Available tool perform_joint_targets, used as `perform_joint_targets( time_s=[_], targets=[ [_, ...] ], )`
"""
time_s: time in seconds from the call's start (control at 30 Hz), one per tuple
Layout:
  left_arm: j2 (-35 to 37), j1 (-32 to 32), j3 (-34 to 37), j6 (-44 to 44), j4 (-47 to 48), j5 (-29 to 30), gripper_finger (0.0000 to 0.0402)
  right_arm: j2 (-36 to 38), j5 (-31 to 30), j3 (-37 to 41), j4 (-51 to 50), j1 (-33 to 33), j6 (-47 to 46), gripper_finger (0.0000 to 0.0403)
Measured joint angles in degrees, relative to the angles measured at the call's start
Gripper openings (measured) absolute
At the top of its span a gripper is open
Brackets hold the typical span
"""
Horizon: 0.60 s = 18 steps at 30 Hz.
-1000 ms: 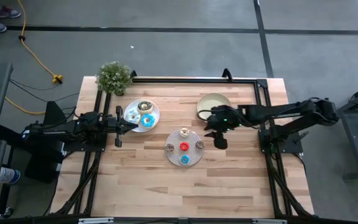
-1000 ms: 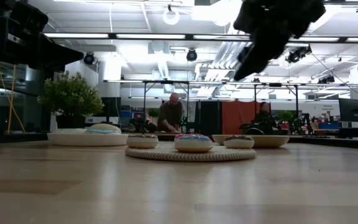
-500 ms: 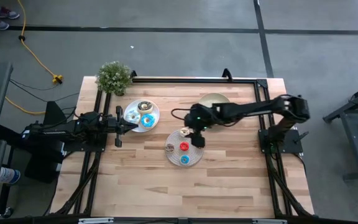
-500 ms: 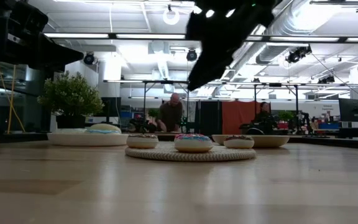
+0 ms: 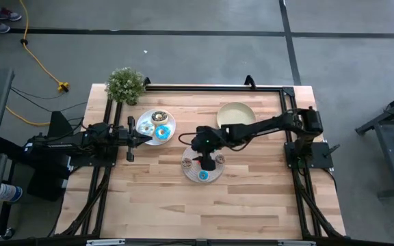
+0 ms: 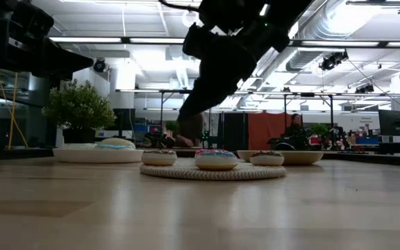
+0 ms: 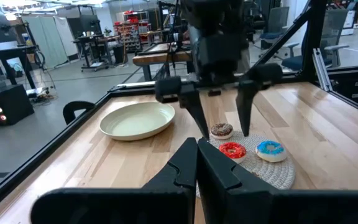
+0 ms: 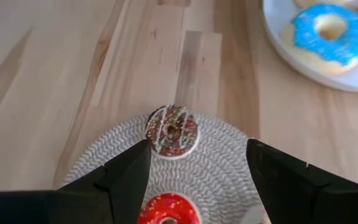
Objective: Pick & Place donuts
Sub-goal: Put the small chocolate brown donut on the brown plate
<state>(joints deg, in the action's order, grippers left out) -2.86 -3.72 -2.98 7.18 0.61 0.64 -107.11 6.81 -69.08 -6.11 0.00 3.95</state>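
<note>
The right hand (image 5: 206, 161) hovers open over the round woven mat (image 8: 225, 171), fingers spread wide with nothing between them. Straight below and between the fingers lies the red mini donut (image 8: 167, 209); just ahead of the fingertips sits the brown sprinkled mini donut (image 8: 171, 130), and a blue mini donut (image 7: 270, 149) lies close beside the red one. Further ahead of the hand, the white plate (image 8: 275, 37) carries the blue-iced donut (image 8: 329, 33). The left hand (image 7: 196, 163) waits closed and empty at the tabletop's left side, near that plate. The main risk, as I judge it, is crowding: the minis lie close together on the mat, so a finger coming down slightly off line could land on the brown or blue one, or nudge the red ring aside instead of straddling it. The mat's ribbed surface might also catch a fingertip and drag the whole mat. Room is better elsewhere: bare tabletop (image 5: 252, 198) lies open on the hand's near side, and the yellow-green plate (image 5: 236, 113) stands well apart behind it, empty, well inside the tabletop's edges.
</note>
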Motion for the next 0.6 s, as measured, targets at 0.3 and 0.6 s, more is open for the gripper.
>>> perform_joint_targets(
  time_s=[0.3, 0.6],
  targets=[
    [-0.02, 0.0, 0.02, -0.01, 0.01, 0.0, 0.0001, -3.71, -0.02, 0.0, 4.04, 1.71, -0.2, 0.0257],
    [-0.02, 0.0, 0.02, 0.0, 0.01, -0.01, 0.0001, -4.37, -2.15, 0.0, 4.22, 2.42, -1.55, 0.0257]
  ],
)
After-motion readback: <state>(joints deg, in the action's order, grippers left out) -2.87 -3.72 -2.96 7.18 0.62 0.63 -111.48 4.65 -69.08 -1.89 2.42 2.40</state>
